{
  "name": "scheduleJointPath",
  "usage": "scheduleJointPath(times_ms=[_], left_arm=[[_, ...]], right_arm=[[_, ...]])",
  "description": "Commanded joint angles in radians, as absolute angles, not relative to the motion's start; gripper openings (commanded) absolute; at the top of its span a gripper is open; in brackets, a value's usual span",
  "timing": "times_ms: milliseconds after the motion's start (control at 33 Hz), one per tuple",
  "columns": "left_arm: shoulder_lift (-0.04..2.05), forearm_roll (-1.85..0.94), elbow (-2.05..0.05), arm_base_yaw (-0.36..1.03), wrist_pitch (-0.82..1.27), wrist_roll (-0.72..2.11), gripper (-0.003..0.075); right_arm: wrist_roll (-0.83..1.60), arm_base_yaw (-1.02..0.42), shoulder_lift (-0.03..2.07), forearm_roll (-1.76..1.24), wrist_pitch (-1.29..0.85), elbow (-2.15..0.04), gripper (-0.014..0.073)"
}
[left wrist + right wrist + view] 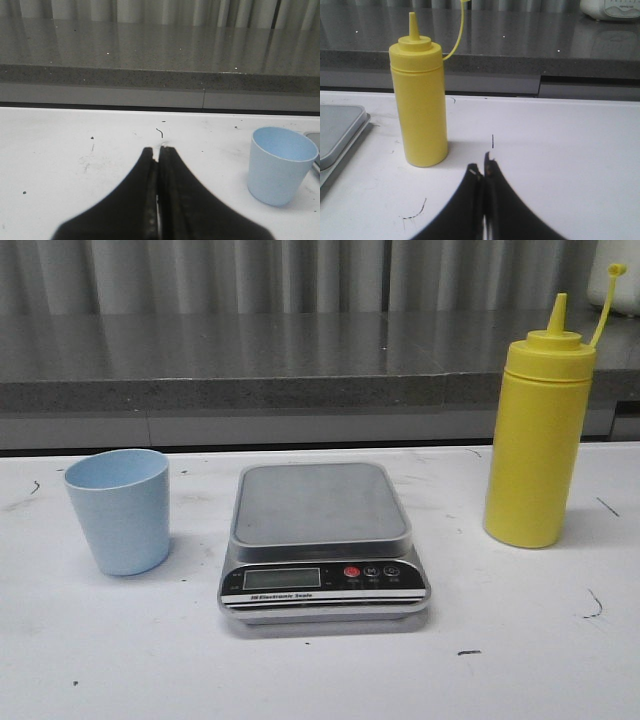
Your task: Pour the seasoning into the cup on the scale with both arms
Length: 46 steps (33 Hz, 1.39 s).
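Note:
The pale blue cup [120, 510] stands upright and empty on the white table, left of the scale [322, 540]. The scale's platform is bare. The yellow seasoning bottle [538, 435] stands upright at the right, cap strap hanging off its nozzle. Neither gripper shows in the front view. In the left wrist view my left gripper [159, 149] is shut and empty, well above the table, with the cup [280, 165] off to one side and apart. In the right wrist view my right gripper [482, 165] is shut and empty, near the bottle [419, 97] but not touching it.
A grey stone ledge [300, 365] runs along the back of the table, with a curtain behind it. A white appliance [610, 9] sits on the ledge at the far right. The scale's edge [337, 135] shows in the right wrist view beside the bottle.

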<state>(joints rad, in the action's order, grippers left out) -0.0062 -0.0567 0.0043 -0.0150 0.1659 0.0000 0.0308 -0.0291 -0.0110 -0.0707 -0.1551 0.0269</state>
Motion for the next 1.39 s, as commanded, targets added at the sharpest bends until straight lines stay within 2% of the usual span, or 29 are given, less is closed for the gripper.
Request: scheduleJointPath(times_ms=[0, 1210, 1362], left_arm=[[-0.023, -0.058, 0.028, -0.017, 0.074, -0.009, -0.002], [-0.023, -0.058, 0.028, -0.017, 0.072, -0.009, -0.002], [-0.023, -0.075, 0.028, -0.017, 0.012, -0.009, -0.002]], right_arm=[[0.032, -0.023, -0.027, -0.068, -0.08, 0.022, -0.0115], [0.032, -0.023, -0.027, -0.068, -0.079, 0.022, -0.0115], [0.032, -0.023, -0.027, -0.068, -0.075, 0.021, -0.0115]])
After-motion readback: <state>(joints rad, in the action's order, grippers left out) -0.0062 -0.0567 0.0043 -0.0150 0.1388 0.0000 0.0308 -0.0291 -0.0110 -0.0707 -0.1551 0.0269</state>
